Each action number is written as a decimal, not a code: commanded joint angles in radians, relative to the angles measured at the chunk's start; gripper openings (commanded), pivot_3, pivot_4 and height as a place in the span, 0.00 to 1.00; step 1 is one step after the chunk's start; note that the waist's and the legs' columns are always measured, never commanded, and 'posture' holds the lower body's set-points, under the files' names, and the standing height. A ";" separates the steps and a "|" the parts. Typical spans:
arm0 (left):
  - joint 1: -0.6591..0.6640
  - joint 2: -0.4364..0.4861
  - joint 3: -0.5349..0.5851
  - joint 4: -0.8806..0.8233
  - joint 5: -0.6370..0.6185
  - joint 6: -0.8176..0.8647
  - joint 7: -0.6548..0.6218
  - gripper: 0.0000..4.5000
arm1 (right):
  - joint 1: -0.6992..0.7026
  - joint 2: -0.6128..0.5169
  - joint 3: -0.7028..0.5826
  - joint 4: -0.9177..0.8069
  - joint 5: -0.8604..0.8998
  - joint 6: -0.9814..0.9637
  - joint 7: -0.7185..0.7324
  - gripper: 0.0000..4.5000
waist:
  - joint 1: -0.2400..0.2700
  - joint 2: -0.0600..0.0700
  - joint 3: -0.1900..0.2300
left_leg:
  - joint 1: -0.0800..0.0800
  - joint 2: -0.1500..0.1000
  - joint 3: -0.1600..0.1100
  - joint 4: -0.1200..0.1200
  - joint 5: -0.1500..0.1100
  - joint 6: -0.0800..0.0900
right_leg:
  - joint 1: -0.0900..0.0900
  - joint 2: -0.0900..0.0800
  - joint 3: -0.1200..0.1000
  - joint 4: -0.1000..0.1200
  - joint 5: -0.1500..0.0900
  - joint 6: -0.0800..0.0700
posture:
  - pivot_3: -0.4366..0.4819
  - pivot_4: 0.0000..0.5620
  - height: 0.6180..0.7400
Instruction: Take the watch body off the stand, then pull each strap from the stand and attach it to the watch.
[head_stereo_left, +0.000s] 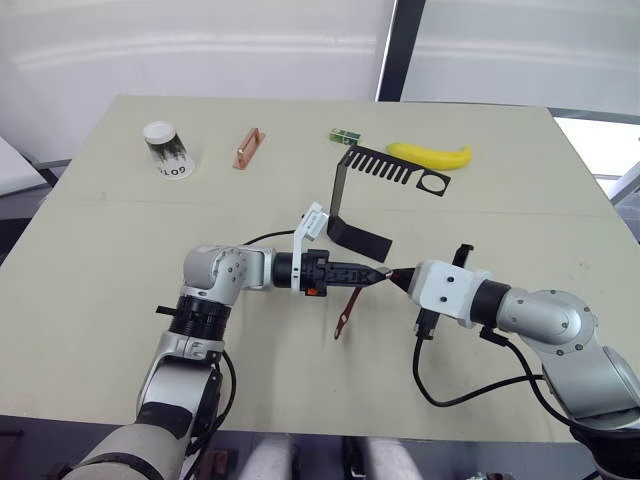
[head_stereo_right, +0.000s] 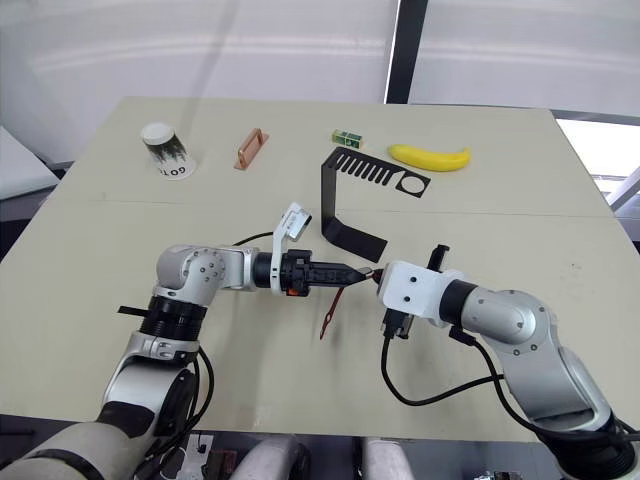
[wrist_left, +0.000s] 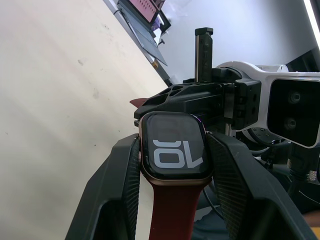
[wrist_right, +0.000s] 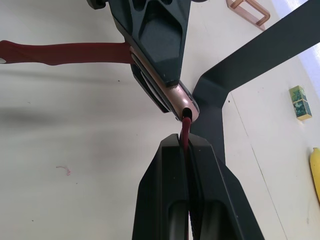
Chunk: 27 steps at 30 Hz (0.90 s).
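My left gripper (head_stereo_left: 376, 273) is shut on the watch body (wrist_left: 174, 152), whose dark screen faces the left wrist camera between the two fingers. One maroon strap (head_stereo_left: 346, 314) is fixed to the body and hangs down toward the table. My right gripper (wrist_right: 185, 142) is shut on the second strap (wrist_right: 186, 127), whose tip meets the slot in the pale rim of the watch body (wrist_right: 176, 96). Both grippers meet tip to tip above the table, just in front of the foot of the black stand (head_stereo_left: 338, 190).
On the far side of the table (head_stereo_left: 100, 260) are a white cup (head_stereo_left: 168, 150) standing upright, a copper bar (head_stereo_left: 249, 148), a small green block (head_stereo_left: 346, 135) and a banana (head_stereo_left: 430, 156). The stand's slotted top arm (head_stereo_left: 392, 168) points toward the banana.
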 joint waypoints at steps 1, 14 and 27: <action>-0.034 -0.030 -0.002 -0.060 -0.061 0.005 -0.017 0.35 | -0.018 0.011 0.001 -0.015 0.007 -0.013 -0.014 0.00 | 0.000 0.000 0.000 | 0.000 0.000 0.000 0.000 0.000 0.000 | 0.000 0.000 0.000 0.000 0.000 0.000 | 0.48 0.27 1.00; -0.034 -0.036 0.000 -0.064 -0.061 0.008 -0.012 0.35 | -0.015 0.011 -0.006 -0.017 0.011 -0.007 -0.013 0.00 | 0.000 0.000 0.000 | 0.000 0.000 0.000 0.000 0.000 0.000 | 0.000 0.000 0.000 0.000 0.000 0.000 | 0.48 0.27 1.00; -0.036 -0.041 0.002 -0.065 -0.063 0.009 -0.013 0.35 | -0.012 0.009 -0.009 -0.020 0.011 -0.004 -0.013 0.00 | 0.000 0.000 0.000 | 0.000 0.000 0.000 0.000 0.000 0.000 | 0.000 0.000 0.000 0.000 0.000 0.000 | 0.48 0.27 1.00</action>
